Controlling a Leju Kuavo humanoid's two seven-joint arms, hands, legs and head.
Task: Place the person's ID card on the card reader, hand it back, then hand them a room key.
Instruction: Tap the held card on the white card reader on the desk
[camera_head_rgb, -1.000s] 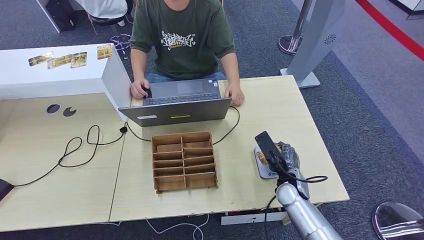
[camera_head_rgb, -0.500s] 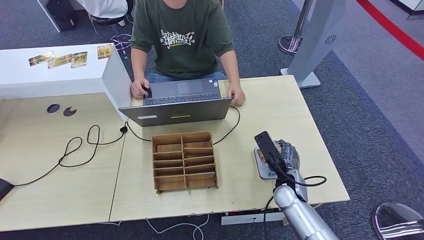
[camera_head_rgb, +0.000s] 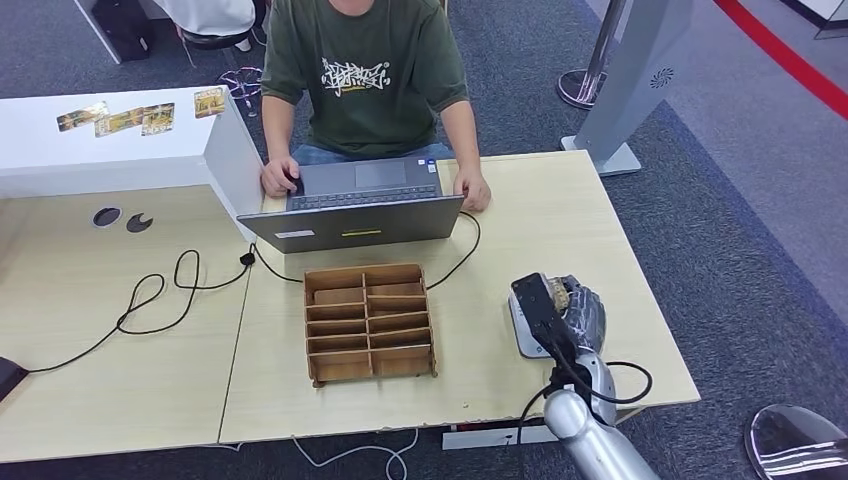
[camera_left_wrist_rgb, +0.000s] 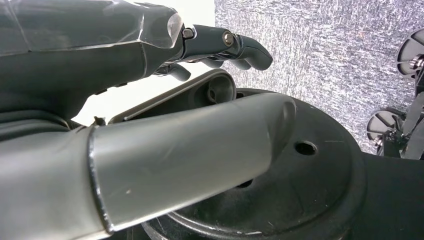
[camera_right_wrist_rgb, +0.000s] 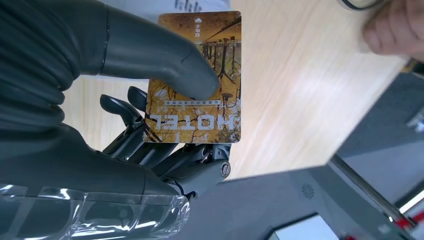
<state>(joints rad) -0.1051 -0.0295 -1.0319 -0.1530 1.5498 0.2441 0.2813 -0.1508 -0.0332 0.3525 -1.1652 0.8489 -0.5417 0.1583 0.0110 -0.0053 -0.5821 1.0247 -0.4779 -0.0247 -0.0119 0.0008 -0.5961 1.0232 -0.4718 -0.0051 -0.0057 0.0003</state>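
Observation:
My right hand (camera_head_rgb: 572, 312) hovers at the right side of the table, over the grey-white card reader (camera_head_rgb: 521, 330). It pinches a yellow-brown card printed HOTEL (camera_right_wrist_rgb: 217, 117) between thumb and fingers (camera_right_wrist_rgb: 150, 55); a sliver of the card (camera_head_rgb: 561, 289) peeks out at the hand's far side. Whether the card touches the reader I cannot tell. My left hand (camera_left_wrist_rgb: 150, 55) hangs beside my body, fingers stretched out, holding nothing. The person (camera_head_rgb: 362, 75) sits behind the laptop (camera_head_rgb: 352, 222) with a hand on each side of it.
A wooden compartment box (camera_head_rgb: 368, 322) stands mid-table, left of the reader. A black cable (camera_head_rgb: 150, 300) snakes over the left tabletop. A white partition (camera_head_rgb: 120, 140) rises at the far left. The person's hand (camera_right_wrist_rgb: 395, 30) lies at the table's far edge.
My right hand has risen a little over the reader, still holding the card. The person has stayed put.

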